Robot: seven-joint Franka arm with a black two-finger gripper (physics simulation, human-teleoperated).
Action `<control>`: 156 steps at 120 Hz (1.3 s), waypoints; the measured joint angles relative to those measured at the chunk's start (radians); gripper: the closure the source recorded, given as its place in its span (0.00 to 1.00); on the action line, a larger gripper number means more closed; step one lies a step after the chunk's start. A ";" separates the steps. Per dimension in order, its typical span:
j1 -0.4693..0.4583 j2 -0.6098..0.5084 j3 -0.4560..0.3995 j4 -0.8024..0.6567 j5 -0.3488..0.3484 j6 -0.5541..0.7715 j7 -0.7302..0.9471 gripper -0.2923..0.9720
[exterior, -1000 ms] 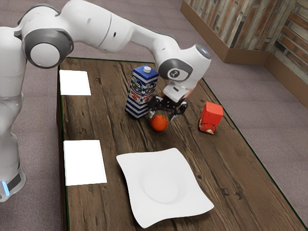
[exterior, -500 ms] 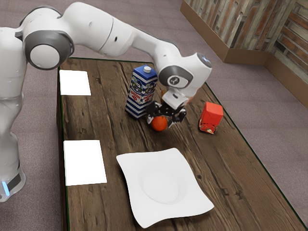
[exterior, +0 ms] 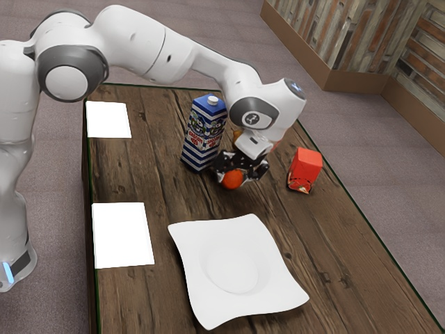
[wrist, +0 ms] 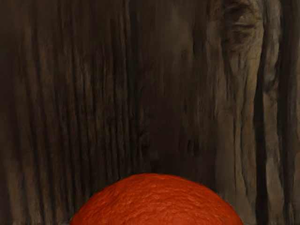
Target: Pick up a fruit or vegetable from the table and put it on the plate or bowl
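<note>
Gripper (exterior: 235,177) lowered over orange (exterior: 233,180), straddling it. Cannot tell from the exterior view whether it has clamped the fruit or stands apart from it. Orange sits on wooden table (exterior: 334,229); the wrist view has its pitted top just under the hand, bare planks beyond. Blue-and-white carton (exterior: 204,132) upright just beside orange, toward the exterior view's left. Red box (exterior: 304,169) near, toward the exterior view's right. White plate (exterior: 191,240) nearer the camera, apart from orange.
</note>
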 joint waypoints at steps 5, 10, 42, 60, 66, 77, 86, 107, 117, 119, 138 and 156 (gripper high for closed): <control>0.000 0.000 0.001 0.000 -0.001 0.005 0.000 0.48; 0.000 -0.001 0.000 0.000 -0.002 0.010 -0.001 0.48; -0.183 -0.179 -0.043 -0.005 -0.003 -0.088 -0.011 0.49; -0.241 -0.179 -0.148 -0.018 -0.019 -0.142 -0.020 0.49; -0.239 -0.174 -0.182 -0.018 -0.028 -0.150 -0.022 0.49; -0.223 -0.158 -0.227 -0.019 -0.045 -0.154 -0.026 0.49; -0.210 -0.143 -0.246 -0.018 -0.055 -0.149 -0.029 0.49; -0.200 -0.122 -0.285 -0.014 -0.065 -0.133 -0.034 0.36; -0.193 -0.111 -0.287 -0.012 -0.064 -0.129 -0.036 0.30; -0.192 -0.110 -0.287 -0.011 -0.064 -0.129 -0.036 0.30; -0.170 -0.104 -0.278 0.077 -0.062 -0.124 -0.036 0.25; -0.090 -0.040 -0.273 0.180 -0.046 -0.119 -0.034 0.24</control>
